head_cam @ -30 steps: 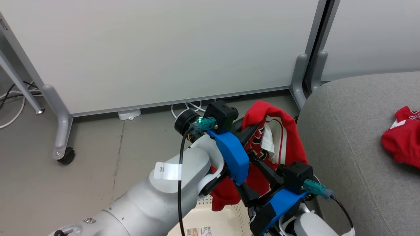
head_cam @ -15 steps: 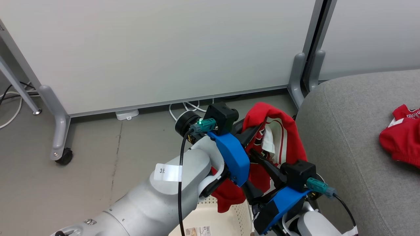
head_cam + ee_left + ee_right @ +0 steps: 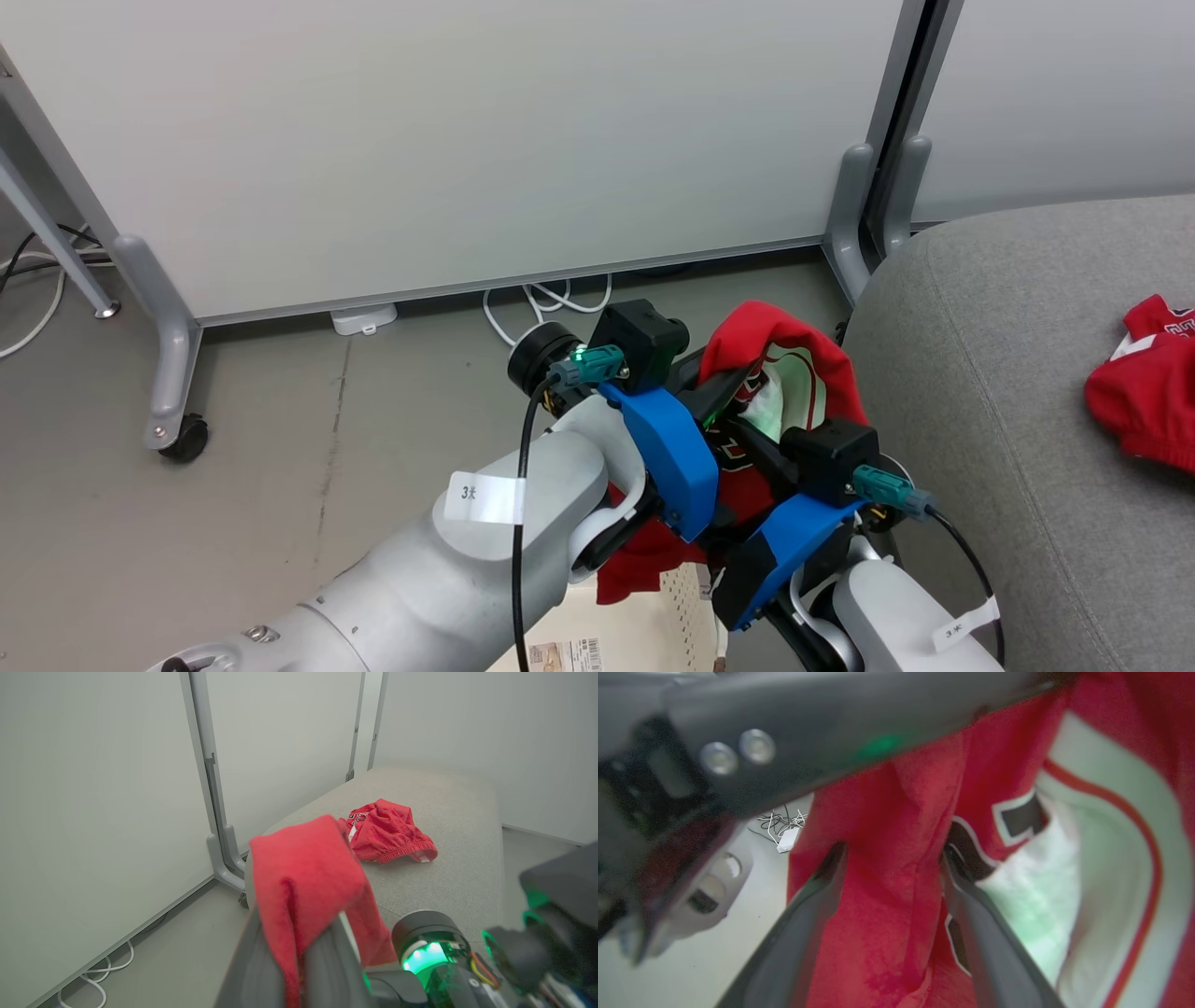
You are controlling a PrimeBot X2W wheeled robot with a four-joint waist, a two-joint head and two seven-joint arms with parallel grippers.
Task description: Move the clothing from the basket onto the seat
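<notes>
Right pincer (image 3: 892, 858) open; clothing (image 3: 794, 345) above basket (image 3: 644, 625)

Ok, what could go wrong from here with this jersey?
The jersey hangs from the shut left tool with its hem low by the basket, so it may catch there. The open right tool straddles a fold; swinging toward the seat could drag cloth against it.

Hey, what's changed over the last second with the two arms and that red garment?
The right gripper, jaws open, has advanced toward the hanging red garment and now straddles a fold of it. Unchanged: the left gripper stays shut on that garment above the basket; the other red garment still lies on the seat.
</notes>
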